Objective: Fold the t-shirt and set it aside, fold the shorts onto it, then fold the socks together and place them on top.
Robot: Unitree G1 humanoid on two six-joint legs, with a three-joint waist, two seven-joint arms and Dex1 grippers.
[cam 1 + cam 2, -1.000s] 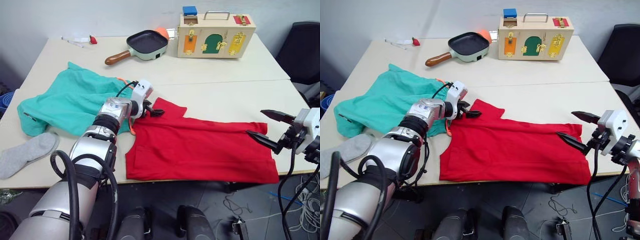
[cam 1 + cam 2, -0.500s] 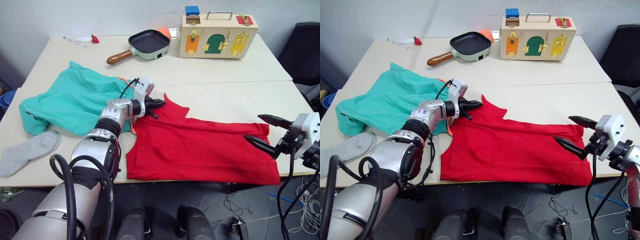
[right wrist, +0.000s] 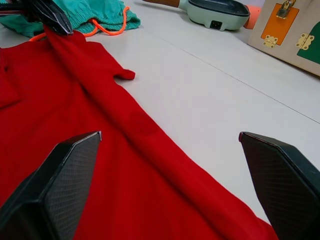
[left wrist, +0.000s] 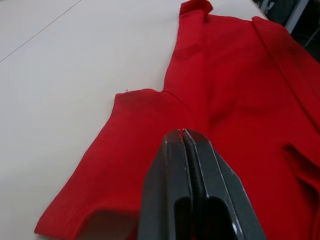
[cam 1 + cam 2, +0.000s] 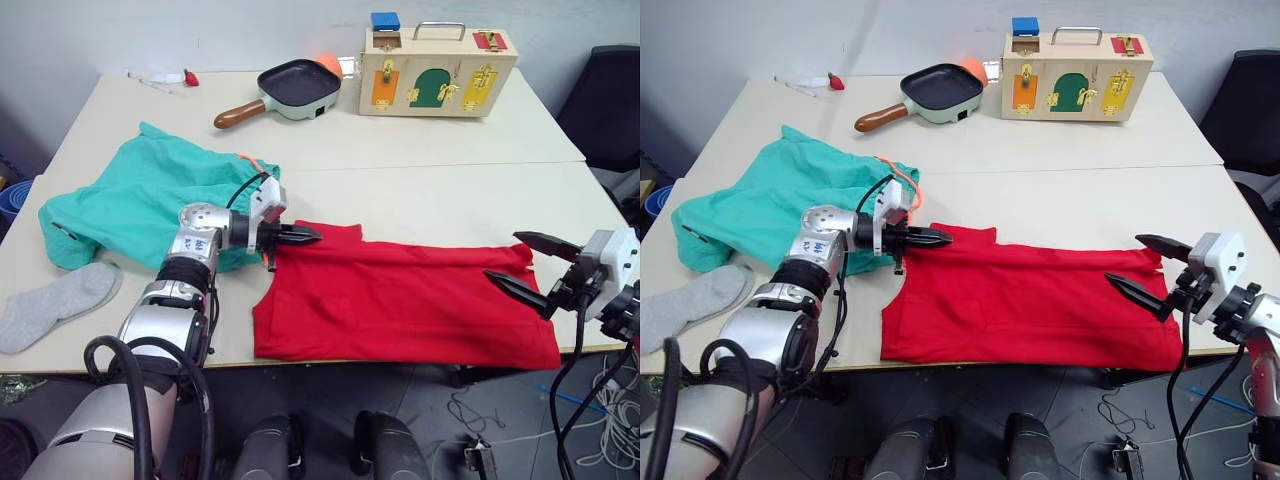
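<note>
folding has begun but is far from finished, judging by how the garments lie. the t-shirt is spread along the near edge of the table, partly doubled over into a long red band, with a sleeve flap at its left end. the left gripper rests at that left end, its fingers pressed together; the left wrist view shows them closed with no clear fabric between, so whether they pinch the cloth cannot be told for certain. the right gripper hovers just over the shirt's right end with its fingers spread wide, holding nothing.

the shorts lie crumpled and unfolded on the left of the table, touching the shirt's corner, their orange drawstring showing near the left gripper. one grey sock lies flat near the left front edge, one end right up against the shorts; a second sock cannot be made out.

so the first step is under way: the shirt needs further folds and setting aside, then the shorts, then the socks. a frying pan and a wooden latch box sit at the far side, well apart from the work.
</note>
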